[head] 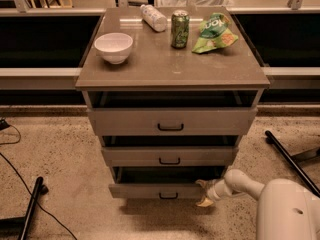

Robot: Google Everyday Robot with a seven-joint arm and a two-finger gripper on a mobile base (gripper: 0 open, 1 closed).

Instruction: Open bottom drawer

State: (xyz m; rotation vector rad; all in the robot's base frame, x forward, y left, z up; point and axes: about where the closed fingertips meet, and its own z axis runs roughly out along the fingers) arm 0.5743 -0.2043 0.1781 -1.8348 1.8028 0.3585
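The bottom drawer (150,190) is the lowest of three grey-tan fronts on the cabinet, with a small black bar handle (168,196). It stands slightly pulled out, with a dark gap above its front. My gripper (204,192) is at the drawer's right end, just right of the handle, one tan finger (202,183) at the drawer's top edge and one (204,202) below it. The white arm (242,184) reaches in from the lower right.
The middle drawer (169,156) and top drawer (171,121) are also slightly out. On the cabinet top (165,66) stand a white bowl (113,47), a green can (180,29), a plastic bottle (153,17) and a green chip bag (214,33). Black legs (31,209) and cables lie on the floor at left; a black bar (290,159) at right.
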